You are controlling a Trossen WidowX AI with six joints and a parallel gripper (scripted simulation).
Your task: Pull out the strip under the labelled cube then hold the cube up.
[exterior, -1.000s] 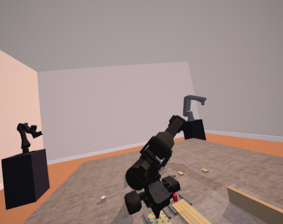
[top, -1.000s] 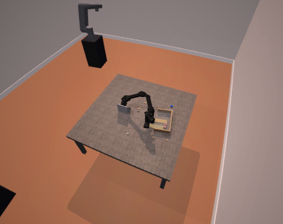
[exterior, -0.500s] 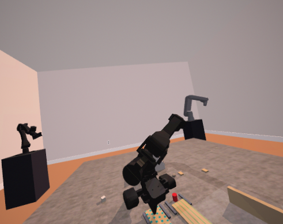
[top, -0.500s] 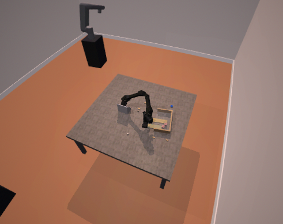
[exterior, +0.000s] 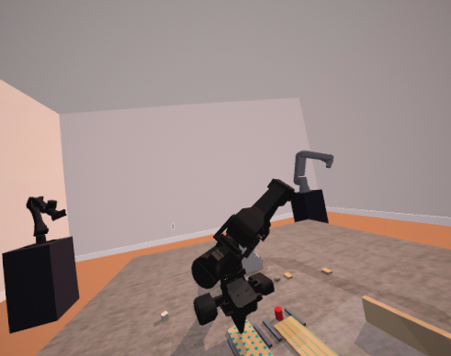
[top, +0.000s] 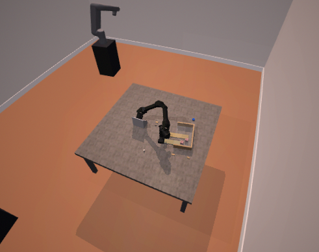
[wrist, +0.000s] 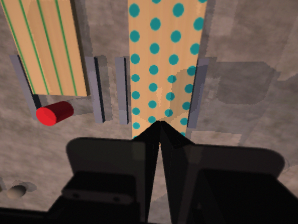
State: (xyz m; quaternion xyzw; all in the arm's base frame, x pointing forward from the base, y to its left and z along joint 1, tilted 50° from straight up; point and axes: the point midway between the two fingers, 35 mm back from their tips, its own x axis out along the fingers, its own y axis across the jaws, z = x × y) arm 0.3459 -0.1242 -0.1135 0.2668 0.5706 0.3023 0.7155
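Observation:
A strip with teal dots [top: 171, 141] [exterior: 249, 341] [wrist: 156, 49] lies between dark rails, its near end reaching past them. A strip with green lines [top: 180, 136] [exterior: 305, 337] [wrist: 52, 50] lies beside it. My gripper [exterior: 241, 332] [wrist: 160, 124] is shut and empty, pointing down with its tips at the dotted strip's near end; whether they touch it cannot be told. One pink cube [top: 182, 142] is at the dotted strip's far end. Another pink cube [top: 186, 139] is near the lined strip's far end. No label is readable, and the wrist view shows neither cube.
A low wooden wall [top: 193, 136] [exterior: 401, 323] borders the strips' far ends. A red cylinder [exterior: 278, 314] [wrist: 56, 113] stands by the lined strip's near end. A white cube [top: 143, 150] [exterior: 164, 316], a blue object [top: 193, 119] and small wooden pieces lie around. A grey panel [top: 139, 123] stands by the arm's base.

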